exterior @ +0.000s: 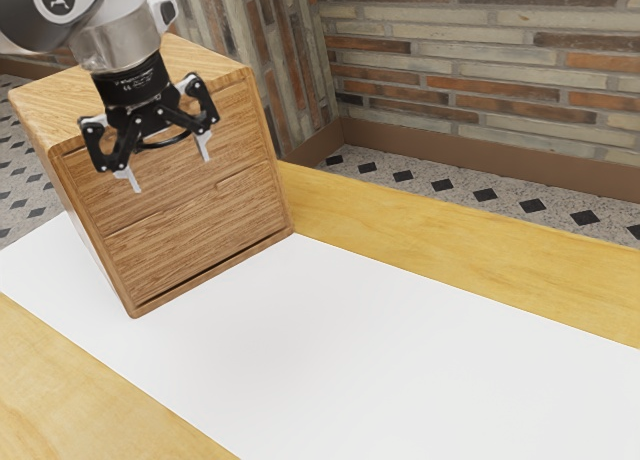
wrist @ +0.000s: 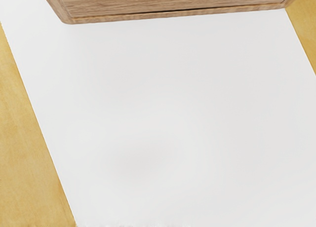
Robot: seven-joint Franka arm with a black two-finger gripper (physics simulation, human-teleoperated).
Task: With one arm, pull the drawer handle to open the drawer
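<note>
Drawer handle [exterior: 172, 140]: a dark, slightly bowed bar on the upper drawer [exterior: 232, 125] of a small wooden cabinet [exterior: 60, 100]. Its long axis lies level across the drawer's width, rising toward the exterior view's right, and it stands out from the drawer front toward the open table. The cabinet stands on a white mat [exterior: 330, 350] at the exterior view's left, its face turned toward that view's lower right, and a lower drawer [exterior: 190, 242] sits beneath the upper one. Both drawer fronts lie about flush with the cabinet's face. The black gripper [exterior: 166, 161] hangs before the upper drawer with its jaws spread wide, one fingertip [exterior: 128, 178] off each end of the handle, so that the bar lies between them; whether either finger touches it cannot be told. In the wrist view the cabinet's lower edge [wrist: 173, 5] meets the white mat [wrist: 163, 113], which is bordered on both sides by the wooden table [wrist: 24, 163].
</note>
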